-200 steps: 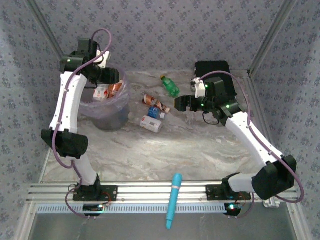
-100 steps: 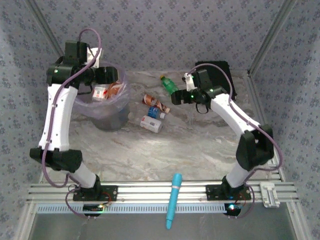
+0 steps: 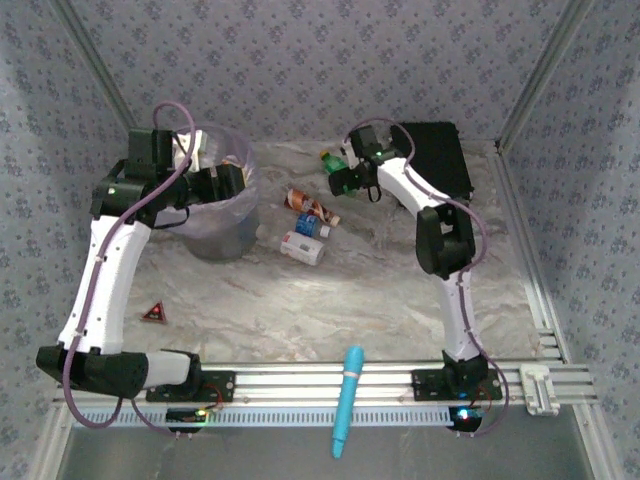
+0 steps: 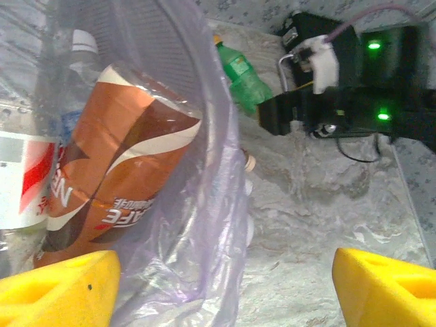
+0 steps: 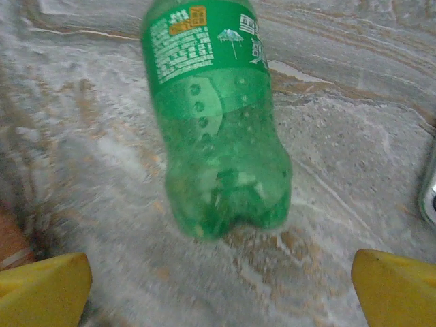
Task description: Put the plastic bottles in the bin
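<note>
At the table's far left, bin (image 3: pixel 212 238): a round grey tub lined with a thin, crinkled lavender bag (image 4: pixel 204 204). You already have bottles lying inside it.
Brown-label bottle (image 4: pixel 122 177): it lies in the bag and has a glossy brown wrap with white swirls. You can read "NE" in white capitals, but the rest is turned and creased.
Red-and-white label bottle (image 4: pixel 20 177): it is clear plastic and lies next to the brown one in the bag. Its lettering is cut off, so you cannot read it.
Left gripper (image 4: pixel 221 286): your yellow foam pads stand wide apart with nothing held, at the bin's rim.
Green bottle (image 5: pixel 218 136): it is translucent and dimpled with a lobed base, and it lies on the table at the back, outside the bin. The green label shows fine white print, a small umbrella mark and an orange square, all too small for you to read.
Right gripper (image 5: pixel 221 286): the jaws are wide and empty, just short of the green bottle's base.
Loose bottles: a brown-wrapped one (image 3: pixel 305 203) and a pale one with blue (image 3: pixel 303 247) lie between the bin and the right gripper.
Table (image 3: pixel 330 290): you see a marbled grey-beige surface.
Also there: a light-blue cylinder (image 3: pixel 347 400) at the near rail and a flat black case (image 3: pixel 445 155) at the far right.
</note>
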